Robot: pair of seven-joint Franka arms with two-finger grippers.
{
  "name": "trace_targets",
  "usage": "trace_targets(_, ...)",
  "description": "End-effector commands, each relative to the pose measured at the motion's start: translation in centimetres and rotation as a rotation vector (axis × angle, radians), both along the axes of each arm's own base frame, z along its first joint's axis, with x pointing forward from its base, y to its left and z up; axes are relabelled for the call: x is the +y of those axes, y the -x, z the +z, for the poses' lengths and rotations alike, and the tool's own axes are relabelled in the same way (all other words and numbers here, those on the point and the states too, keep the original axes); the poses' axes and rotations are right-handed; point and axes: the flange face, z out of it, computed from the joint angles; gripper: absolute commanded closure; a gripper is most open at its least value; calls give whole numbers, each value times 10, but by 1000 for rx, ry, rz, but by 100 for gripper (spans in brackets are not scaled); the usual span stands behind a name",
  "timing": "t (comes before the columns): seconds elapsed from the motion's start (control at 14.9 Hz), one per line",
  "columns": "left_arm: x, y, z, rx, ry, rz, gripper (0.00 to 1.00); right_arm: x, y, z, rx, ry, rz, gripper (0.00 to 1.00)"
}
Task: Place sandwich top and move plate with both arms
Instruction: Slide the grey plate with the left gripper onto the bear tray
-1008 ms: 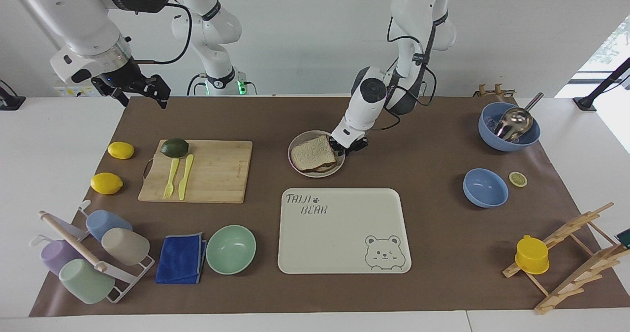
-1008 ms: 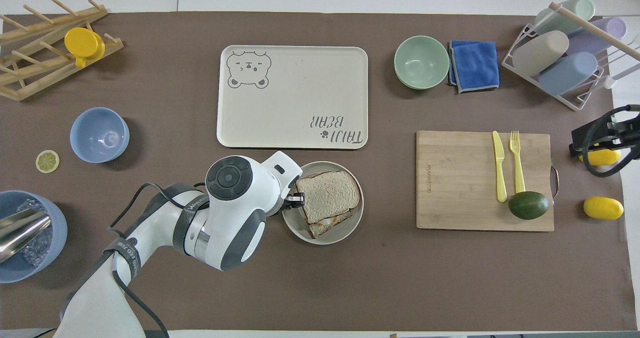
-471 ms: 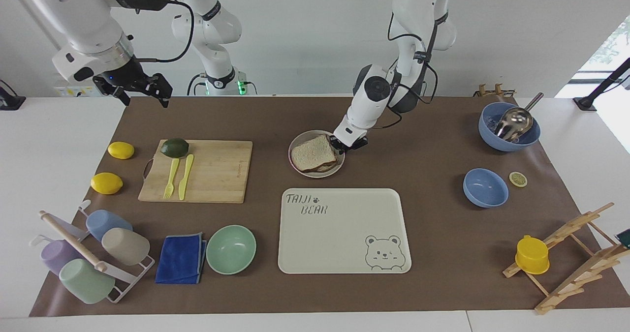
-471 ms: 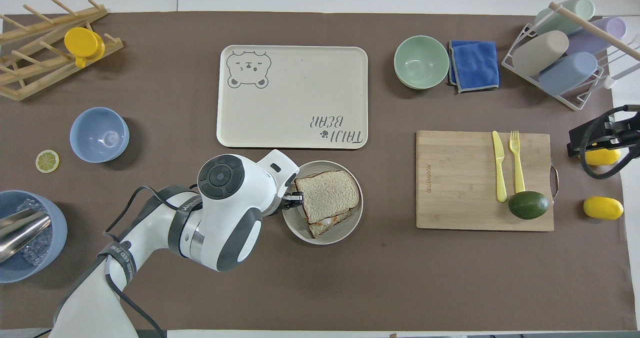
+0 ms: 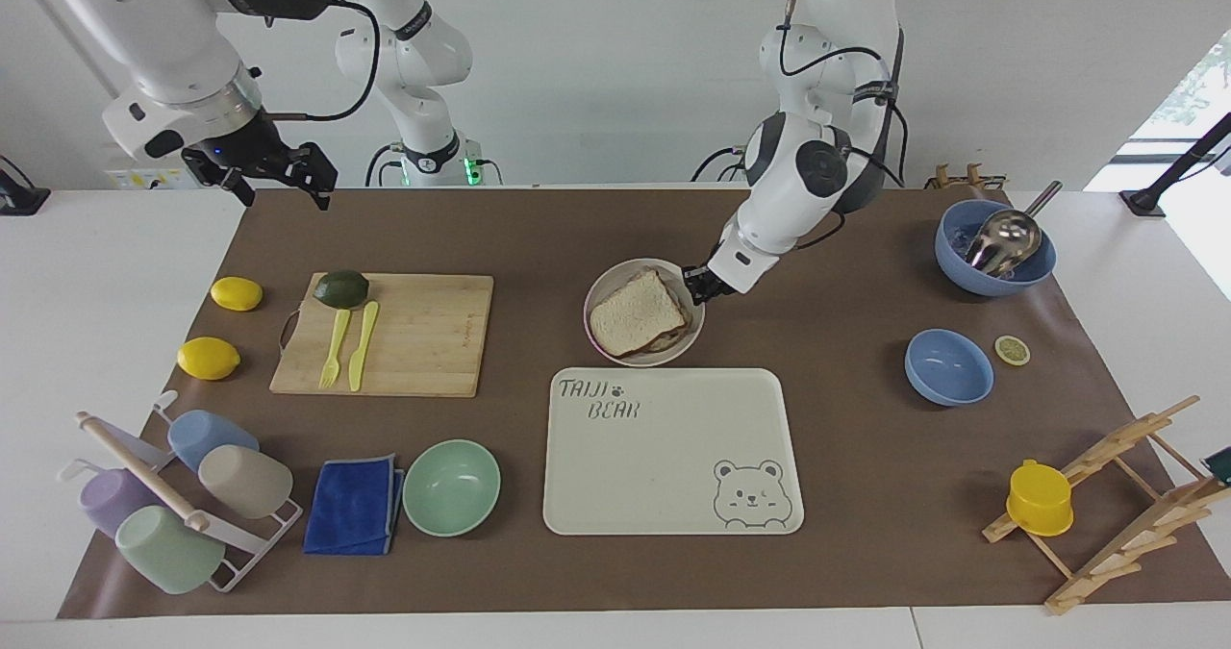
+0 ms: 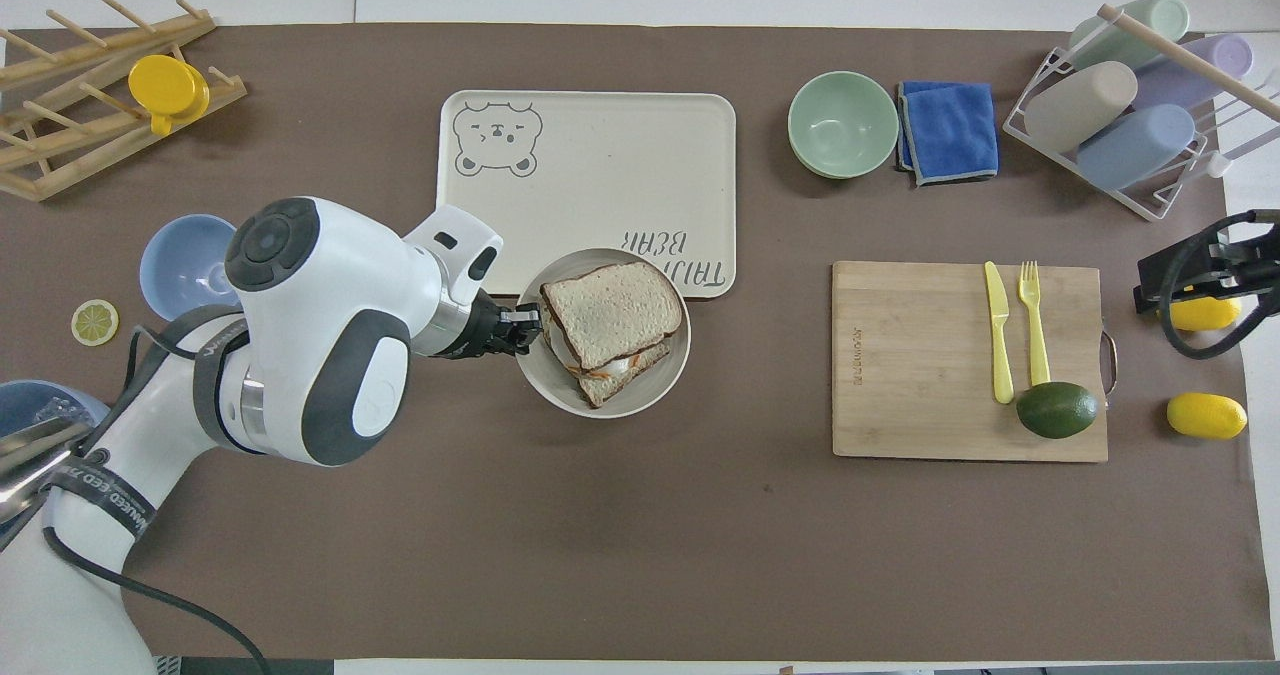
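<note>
The small beige-grey plate (image 5: 623,275) (image 6: 637,392) carries a sandwich whose top (image 5: 638,312) (image 6: 610,300), a pale speckled slice with a brown crust, lies on the filling and lower slice. My left gripper (image 5: 694,288) (image 6: 528,322) is shut on the plate's rim at the side toward the left arm's end of the table. It holds the plate just over the edge of the cream bear tray (image 5: 673,457) (image 6: 585,165) that is nearest the robots. My right gripper (image 5: 279,178) (image 6: 1205,275) waits, open and empty, high over the right arm's end of the table.
A wooden cutting board (image 5: 414,336) with a yellow fork, knife and an avocado lies toward the right arm's end, two lemons (image 5: 208,358) beside it. A mint bowl (image 5: 451,487), blue cloth and cup rack lie farthest from the robots. Blue bowls (image 5: 948,367) and a wooden rack stand toward the left arm's end.
My left gripper has carried the plate with the sandwich away from the robots to the tray's edge, and a little toward the left arm's end. The right arm has barely moved.
</note>
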Motion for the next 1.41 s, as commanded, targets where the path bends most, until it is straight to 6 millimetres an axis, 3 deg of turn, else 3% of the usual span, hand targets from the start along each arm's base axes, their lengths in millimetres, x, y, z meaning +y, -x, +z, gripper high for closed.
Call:
trace_targets(0.0,23,-48,22,-29,51,15,100,1,2,4,-12,-30,24,0)
trace_targets(0.2,43,-92,22,-41,63,59,100,3,2,4,-12,-27,27,0)
trace_targets(0.54,32,-148,-24,-87,81,-56,100,2,2,5,-13,-21,27,0)
trace_targets(0.81,26,-150,-54,-129,121,-187,100,2,1,4,-14,-21,27,0)
trace_targets(1.34,11,-139,-75,-167,114,-182,100,2,1,4,-13,-20,29,0)
